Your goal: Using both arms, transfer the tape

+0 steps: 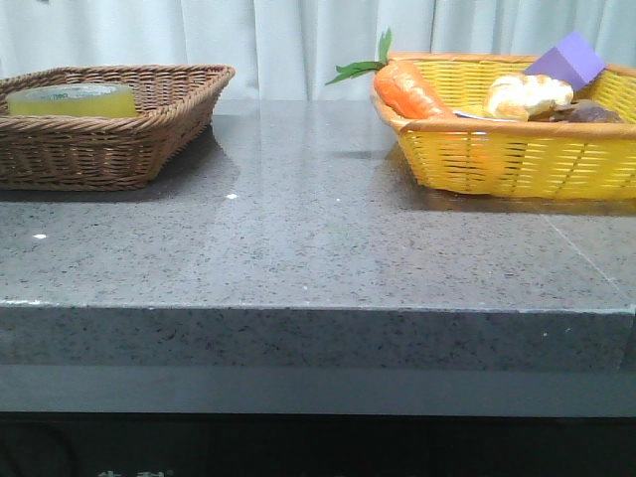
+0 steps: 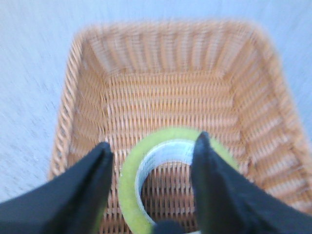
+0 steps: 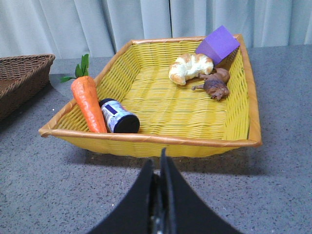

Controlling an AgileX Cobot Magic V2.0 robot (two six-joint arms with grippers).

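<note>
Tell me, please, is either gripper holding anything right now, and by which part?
Nothing is held. The left gripper is open above the tape; the right gripper is shut and empty.

You have a speckled dark grey table (image 1: 318, 248). On it, a brown woven basket (image 1: 149, 129) holds the translucent yellow tape (image 1: 72, 99) with its white core. The yellow wicker basket (image 3: 195, 141), rimmed in orange, holds an orange carrot (image 3: 87, 102) with green leaves, a purple block (image 3: 218, 44), a golden-cream croissant (image 3: 190, 67), a brown figure (image 3: 216, 84) and a blue-and-white jar (image 3: 118, 117). Both grippers (image 2: 152, 161) (image 3: 159, 168) are black.
</note>
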